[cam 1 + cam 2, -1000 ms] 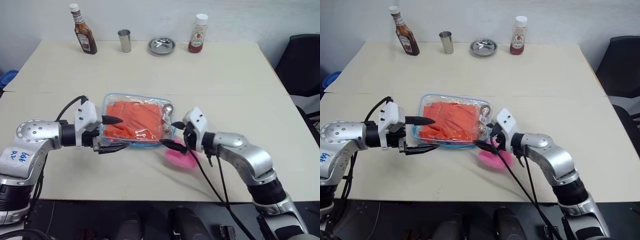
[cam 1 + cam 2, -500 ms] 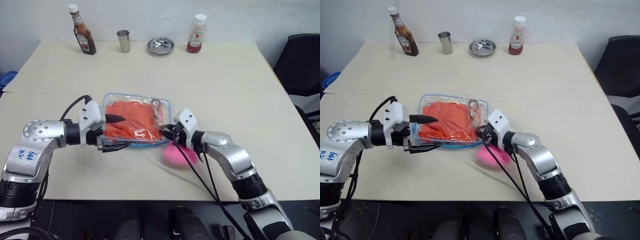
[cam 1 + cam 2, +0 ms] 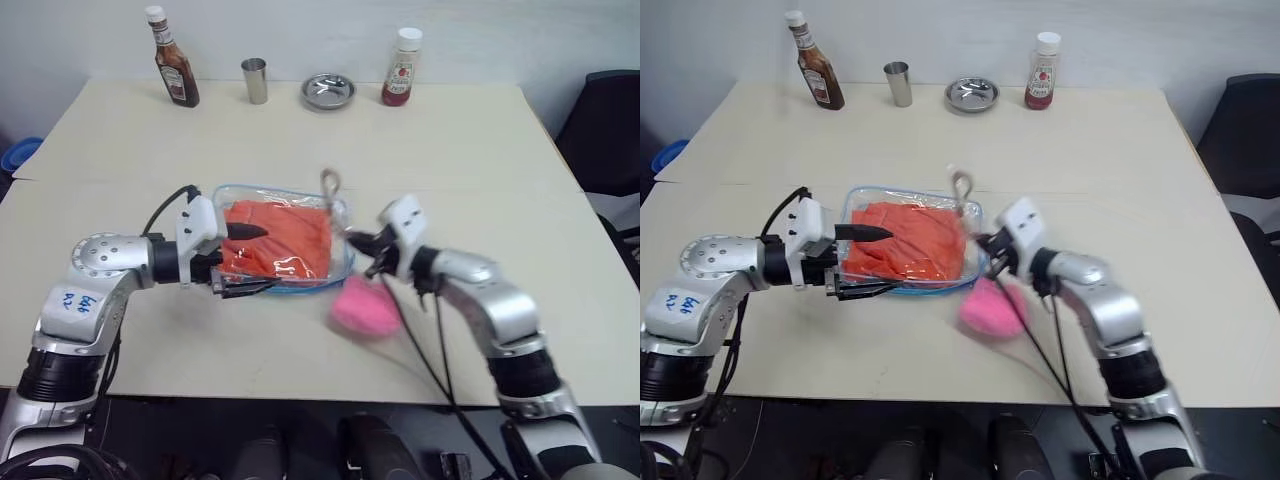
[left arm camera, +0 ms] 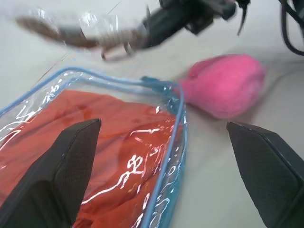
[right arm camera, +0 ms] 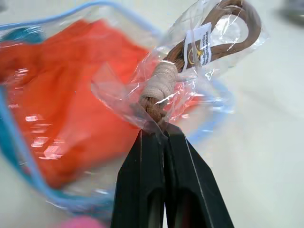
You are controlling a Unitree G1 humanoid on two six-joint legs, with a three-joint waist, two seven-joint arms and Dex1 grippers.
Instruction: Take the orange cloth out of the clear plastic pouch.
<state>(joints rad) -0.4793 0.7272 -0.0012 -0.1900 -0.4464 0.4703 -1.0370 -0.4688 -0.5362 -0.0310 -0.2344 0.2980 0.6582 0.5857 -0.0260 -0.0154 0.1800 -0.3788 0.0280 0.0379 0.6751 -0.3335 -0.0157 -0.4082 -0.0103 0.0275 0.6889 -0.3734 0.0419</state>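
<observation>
Beige tabletop (image 3: 450, 150), centre frame: clear plastic pouch (image 3: 340, 265) with the orange cloth (image 3: 285, 240) inside, right gripper (image 5: 159, 137) clamped on a small ring packet (image 5: 190, 61), apparently clearing it aside, left gripper (image 3: 245, 262) spread wide at the pouch's left end.

Blue handwritten marks stand on the left arm's grey shell (image 3: 66, 299), but they cannot be made out. A small white tag (image 5: 203, 44) with a yellow emblem sits inside the small clear packet (image 5: 190, 61); its print is too fine to read.
</observation>
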